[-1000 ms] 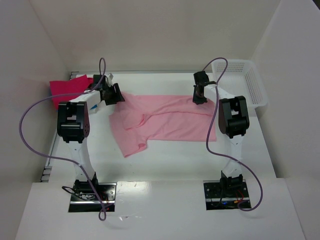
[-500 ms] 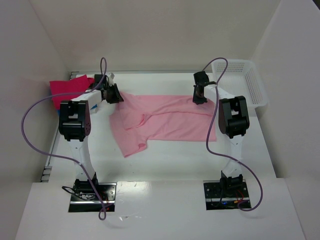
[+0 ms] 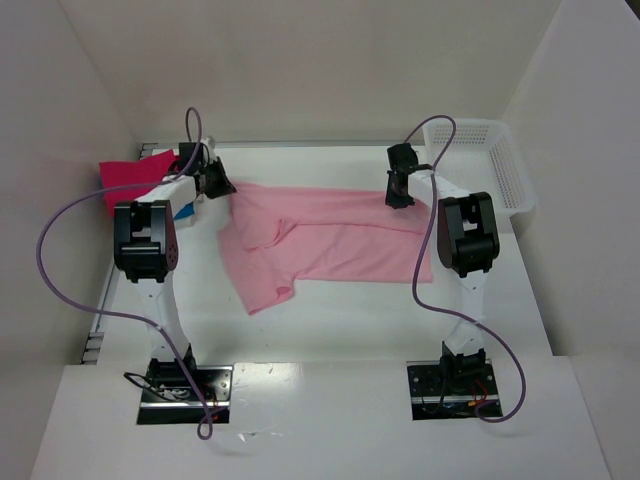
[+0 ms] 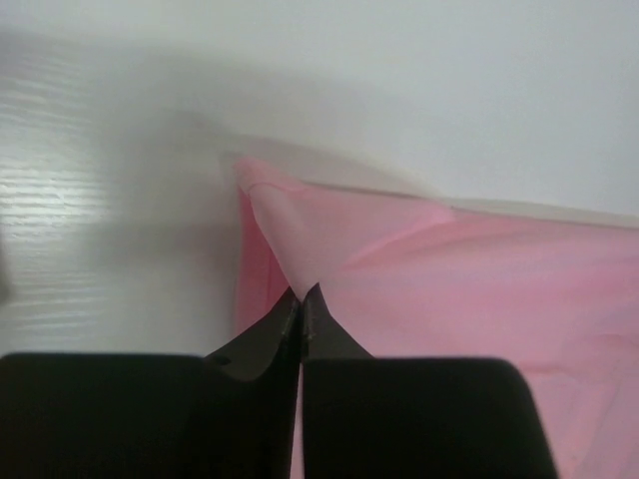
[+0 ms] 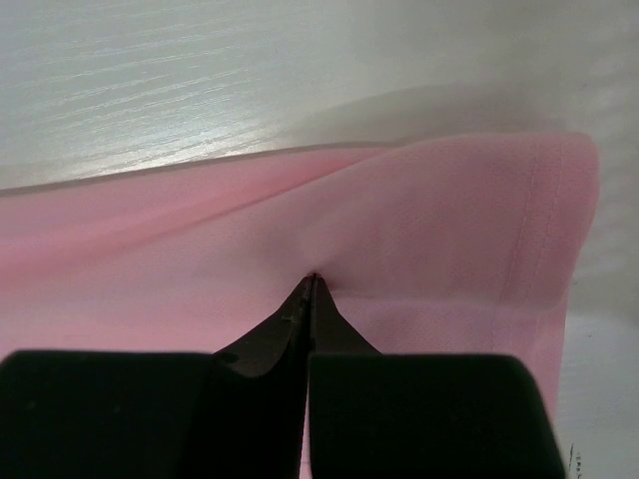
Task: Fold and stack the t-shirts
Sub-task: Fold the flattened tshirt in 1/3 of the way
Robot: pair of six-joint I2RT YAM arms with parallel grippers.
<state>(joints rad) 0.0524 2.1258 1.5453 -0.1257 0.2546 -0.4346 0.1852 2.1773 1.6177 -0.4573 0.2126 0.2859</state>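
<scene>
A light pink t-shirt [image 3: 330,240] lies spread across the middle of the table, partly folded, with a sleeve flap toward the near left. My left gripper [image 3: 222,186] is shut on the shirt's far left corner [image 4: 300,239], which rises as a pinched peak above the table. My right gripper [image 3: 398,195] is shut on the shirt's far right edge [image 5: 419,220], near its hem. A folded magenta t-shirt [image 3: 135,175] sits at the far left, with a sliver of blue cloth [image 3: 185,212] showing beside the left arm.
A white mesh basket [image 3: 490,165] stands at the far right against the wall. White walls close in the table at the back and both sides. Purple cables loop out from both arms.
My left gripper has closed on the shirt's far left corner and drawn it slightly left and back. The right gripper has held still.
</scene>
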